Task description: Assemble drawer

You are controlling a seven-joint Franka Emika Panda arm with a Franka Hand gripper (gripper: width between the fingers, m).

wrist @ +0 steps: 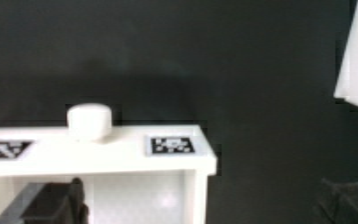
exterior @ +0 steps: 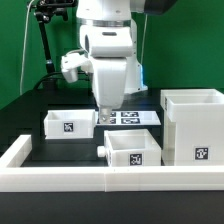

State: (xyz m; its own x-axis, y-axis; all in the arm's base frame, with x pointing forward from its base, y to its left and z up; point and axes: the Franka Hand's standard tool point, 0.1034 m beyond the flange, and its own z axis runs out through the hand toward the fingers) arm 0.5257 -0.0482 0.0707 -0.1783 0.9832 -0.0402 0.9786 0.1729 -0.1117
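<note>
Scanning the exterior view from its left, the low border wall [exterior: 15,152] comes first. Next is the first tray [exterior: 68,124] of the drawer set, which rests open side up on the black counter [exterior: 30,112] with a tag on its near wall. Its long axis runs across the view, left to right.

The end effector [exterior: 104,118] hangs to the right of that tray and points straight down. Whether it touches the tray cannot be told. Its jaws are spread wide and grip nothing. In the wrist view the two dark fingers [wrist: 43,205] sit well apart, with a white knob [wrist: 91,122] and two tags on a white tray face just ahead of them. This is probably the first tray's knobbed end, so the part to be taken lies below the end effector and slightly toward the exterior view's left.

Behind and to the right lies the marker board [exterior: 135,117]. Nearer the camera sits the second tray [exterior: 132,147], its side knob [exterior: 102,152] facing the exterior view's left.

At the far right stands the housing [exterior: 195,122], upright and apart from both trays. Neither tray is inserted.
</note>
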